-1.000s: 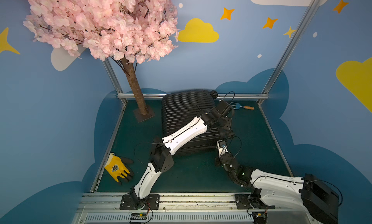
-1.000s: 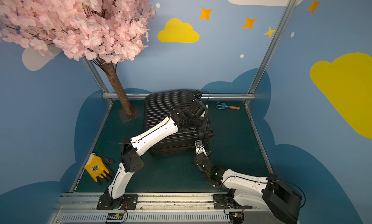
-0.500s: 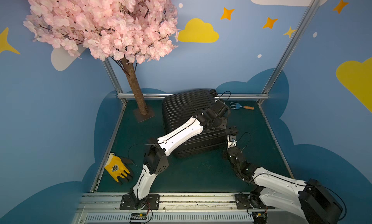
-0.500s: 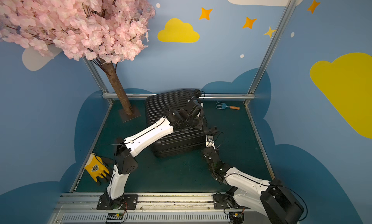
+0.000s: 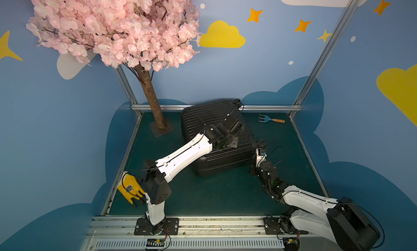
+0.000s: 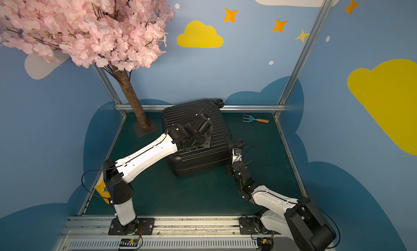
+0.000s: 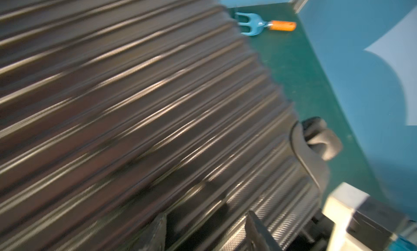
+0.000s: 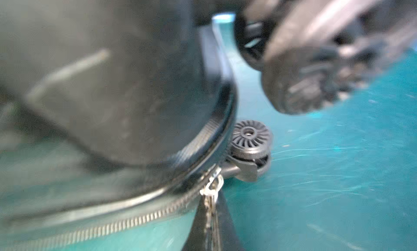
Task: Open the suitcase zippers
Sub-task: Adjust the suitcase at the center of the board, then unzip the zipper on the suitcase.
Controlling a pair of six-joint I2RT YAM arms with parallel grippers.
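The small black hard-shell suitcase (image 5: 203,116) with horizontal ribs lies flat and skewed on the dark green mat (image 5: 214,193), at the rear centre. One far wheel is at the aluminium rear rail (image 5: 270,107). The case sits between the brown trunk of the pink blossom tree (image 5: 154,107) and the blue hand rake (image 5: 269,119) with an orange handle, and touches neither. A yellow and black work glove (image 5: 129,189) lies at the near left edge of the mat, partly hidden by the left arm's elbow.

The left gripper (image 7: 206,235) is over the ribbed top panel, jaws apart and gripping nothing. The left forearm (image 5: 187,152) crosses the shell's left edge, and the near left corner shows below it in both top views.

The right gripper (image 8: 211,207) is at the shell's near right corner, clenched on the small metal zipper pull (image 8: 211,189). The toothed zipper track (image 8: 112,226) runs along the rim to that pull. A black ribbed caster wheel (image 8: 250,137) stands just beside the pull. A second wheel beyond it is blurred.
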